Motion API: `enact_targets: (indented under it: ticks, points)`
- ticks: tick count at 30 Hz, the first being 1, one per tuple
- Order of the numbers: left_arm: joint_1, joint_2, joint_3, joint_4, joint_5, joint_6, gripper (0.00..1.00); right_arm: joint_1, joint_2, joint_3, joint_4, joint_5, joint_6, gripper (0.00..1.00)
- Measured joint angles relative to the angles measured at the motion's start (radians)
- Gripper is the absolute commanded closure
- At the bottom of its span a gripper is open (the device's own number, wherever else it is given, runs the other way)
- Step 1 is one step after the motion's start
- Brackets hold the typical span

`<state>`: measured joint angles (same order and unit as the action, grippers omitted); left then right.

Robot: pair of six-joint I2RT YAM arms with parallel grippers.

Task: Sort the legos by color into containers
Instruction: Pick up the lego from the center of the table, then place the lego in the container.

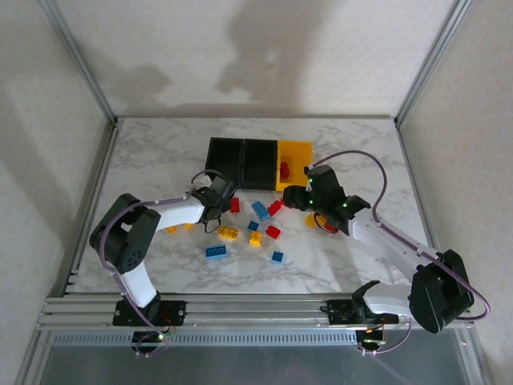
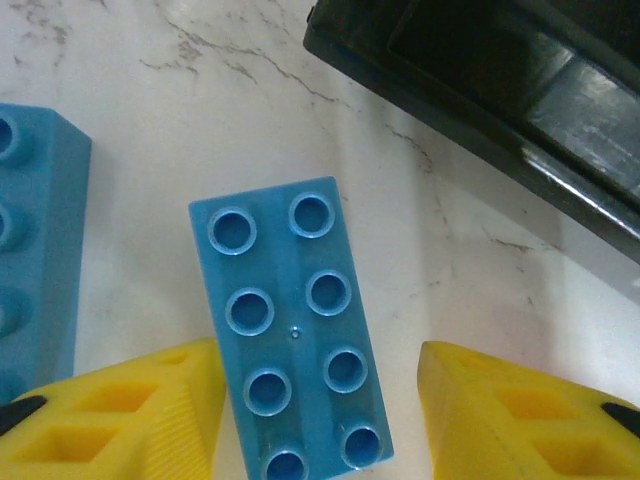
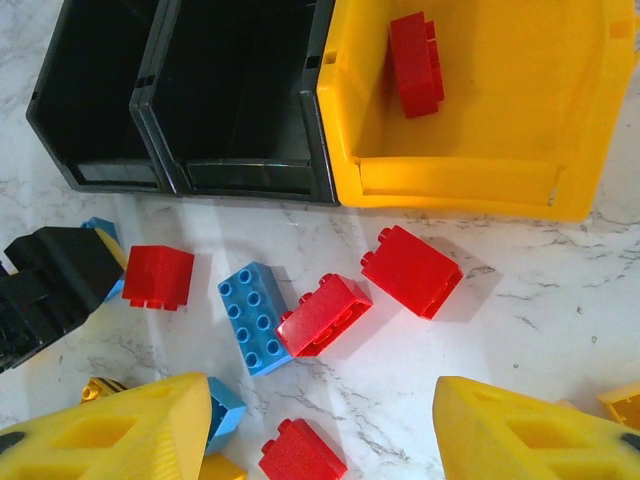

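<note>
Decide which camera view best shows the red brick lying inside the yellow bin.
The right wrist view: the red brick appears large and clear inside the yellow bin. The top external view gives a small red speck. The left wrist view faces a blue brick.

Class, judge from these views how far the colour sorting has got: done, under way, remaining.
Done: one red brick lies in the yellow bin. In hand: the left gripper straddles a blue brick, jaws not yet clamped. Left: many loose bricks on the table, red, blue and yellow.
</note>
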<state>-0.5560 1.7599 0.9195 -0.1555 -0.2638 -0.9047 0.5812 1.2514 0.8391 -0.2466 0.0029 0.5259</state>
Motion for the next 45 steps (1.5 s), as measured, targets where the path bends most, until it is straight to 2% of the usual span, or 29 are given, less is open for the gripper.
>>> enact_targets:
  ticks: [2, 5, 11, 17, 28, 36, 45]
  points:
    - [0.002, 0.01, 0.006, -0.003, -0.006, 0.004, 0.43, 0.0, 0.0, 0.0, 0.0, 0.0, 0.004, 0.4]
    - [0.003, 0.018, 0.008, -0.005, -0.018, 0.005, 0.56, 0.001, 0.0, 0.0, 0.0, 0.0, 0.01, 0.4]
    - [0.003, 0.023, 0.014, -0.011, -0.029, 0.014, 0.65, 0.006, -0.003, 0.0, 0.0, 0.001, 0.011, 0.4]
    - [0.002, 0.01, 0.016, -0.038, -0.028, 0.027, 0.68, 0.007, -0.019, -0.001, 0.001, 0.003, 0.011, 0.4]
    - [-0.006, -0.123, 0.049, -0.102, -0.015, 0.094, 0.73, 0.013, -0.053, -0.007, 0.008, -0.004, 0.011, 0.4]
    - [-0.043, -0.109, 0.226, -0.153, 0.032, 0.174, 0.72, 0.023, -0.059, -0.013, 0.019, -0.005, 0.014, 0.4]
    - [-0.091, 0.111, 0.535, -0.202, 0.077, 0.252, 0.7, 0.027, -0.146, -0.054, 0.015, -0.003, 0.033, 0.4]
